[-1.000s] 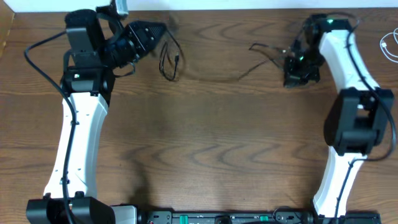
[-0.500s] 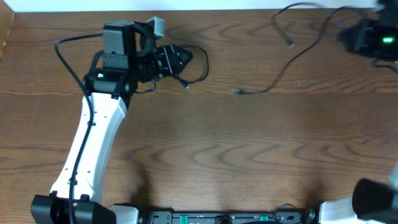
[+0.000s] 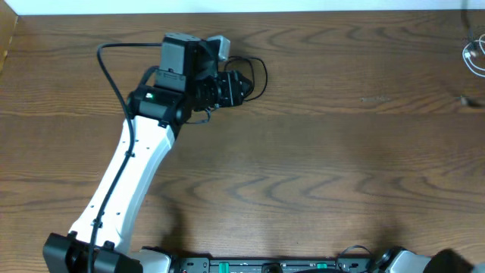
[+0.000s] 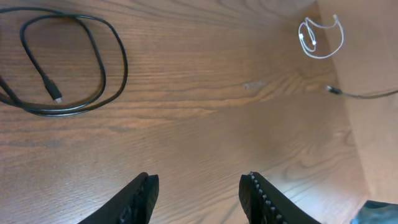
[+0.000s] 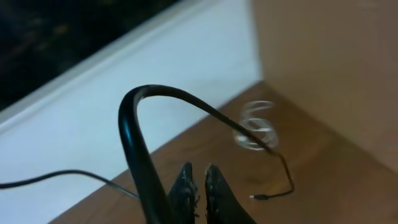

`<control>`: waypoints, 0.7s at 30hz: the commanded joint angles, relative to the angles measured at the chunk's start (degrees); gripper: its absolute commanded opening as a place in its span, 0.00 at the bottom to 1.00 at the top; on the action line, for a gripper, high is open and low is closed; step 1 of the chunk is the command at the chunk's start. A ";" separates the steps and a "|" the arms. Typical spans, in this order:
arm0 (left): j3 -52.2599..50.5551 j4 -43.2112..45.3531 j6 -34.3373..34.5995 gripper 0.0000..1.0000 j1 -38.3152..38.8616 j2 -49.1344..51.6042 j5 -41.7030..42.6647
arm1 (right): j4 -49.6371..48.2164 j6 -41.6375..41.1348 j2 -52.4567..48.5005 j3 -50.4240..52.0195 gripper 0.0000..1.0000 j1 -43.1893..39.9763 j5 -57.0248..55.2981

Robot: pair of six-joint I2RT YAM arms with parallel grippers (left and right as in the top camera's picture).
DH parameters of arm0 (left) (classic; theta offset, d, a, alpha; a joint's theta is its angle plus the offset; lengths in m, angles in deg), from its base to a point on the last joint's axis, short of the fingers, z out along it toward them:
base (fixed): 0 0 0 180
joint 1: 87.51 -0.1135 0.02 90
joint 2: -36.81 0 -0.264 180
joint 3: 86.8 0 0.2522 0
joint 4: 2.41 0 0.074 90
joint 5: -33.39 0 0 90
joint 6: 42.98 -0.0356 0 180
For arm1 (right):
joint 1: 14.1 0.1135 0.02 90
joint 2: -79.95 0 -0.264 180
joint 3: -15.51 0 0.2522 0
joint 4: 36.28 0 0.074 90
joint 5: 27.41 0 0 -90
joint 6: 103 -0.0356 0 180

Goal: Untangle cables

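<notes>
Both arms have shifted: the left one has slid rightward along the far side of the desk [image 3: 303, 174], and the right one has swung out of the overhead view, drawing one cord away from the other. The left end effector [image 4: 199, 179] hovers with its fingers apart and empty, leaving the coiled black cable [image 4: 125, 62] flat on the desk ahead. The right end effector [image 5: 200, 183] is pressed together; the second black cable [image 5: 129, 130] arches up beside it, seemingly pinched and lifted to keep the cords separate. The white cable [image 4: 306, 38] lies coiled near the far right corner, well apart.

White cable [image 3: 470, 54] partly beyond the overhead view's right edge.
</notes>
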 commanded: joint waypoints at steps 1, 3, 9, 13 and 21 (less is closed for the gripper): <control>-0.11 -0.17 -1.55 0.47 1.57 -0.70 -3.89 | -0.63 -1.25 -6.67 0.28 0.01 -2.51 -8.74; -0.24 -0.24 -1.53 0.47 1.99 -0.61 -3.96 | -0.92 -1.29 -9.35 0.28 0.01 -3.54 -10.40; -0.26 -0.22 -1.53 0.47 2.23 -0.52 -3.98 | -2.78 -3.85 -21.46 0.28 0.16 -6.69 -9.49; -0.26 -0.20 -1.53 0.48 2.23 -0.52 -3.98 | 2.05 -6.69 -25.55 0.28 0.99 -6.95 -7.32; -0.26 -0.39 -1.53 0.47 2.23 -0.52 -3.96 | 13.88 -6.84 -26.14 0.28 0.99 -6.78 -6.67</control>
